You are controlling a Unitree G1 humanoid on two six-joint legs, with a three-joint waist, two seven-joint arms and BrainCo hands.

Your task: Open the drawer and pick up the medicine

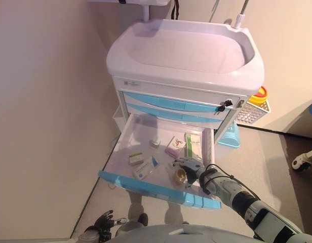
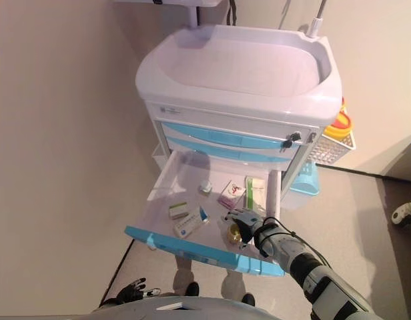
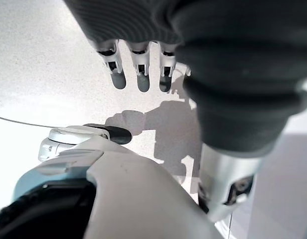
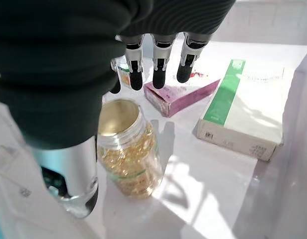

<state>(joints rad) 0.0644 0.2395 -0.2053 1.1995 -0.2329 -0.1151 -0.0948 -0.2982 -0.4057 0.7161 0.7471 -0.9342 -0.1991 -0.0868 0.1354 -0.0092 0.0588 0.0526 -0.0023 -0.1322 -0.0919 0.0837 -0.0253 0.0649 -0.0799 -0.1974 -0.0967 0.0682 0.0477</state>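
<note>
Nearest you, your left hand (image 1: 102,223) hangs well above the floor, well clear of the cart, with its fingers (image 3: 139,69) relaxed and holding nothing.

The bottom drawer (image 1: 126,132) stands pulled fully out, and your right hand (image 1: 189,167) is over its front right corner. In the right wrist view its fingers (image 4: 161,69) reach out nearly straight above the clear jar of golden capsules (image 4: 126,149); the thumb comes down beside the jar, though you cannot tell from here whether it touches the glass. The jar stands upright on the drawer floor, not lifted.

Just beyond the fingertips lies a pink box (image 4: 181,94). A larger green-and-white box (image 4: 243,107) rests along the drawer's right wall. Toward the front left of the drawer sit a blue-and-white box (image 1: 146,167) and a small greenish pack (image 1: 135,159). A small pale container (image 1: 155,143) sits nearer the back.

Farther off, the two upper drawers (image 1: 171,104) are closed under the cart's white top (image 1: 186,50).
</note>
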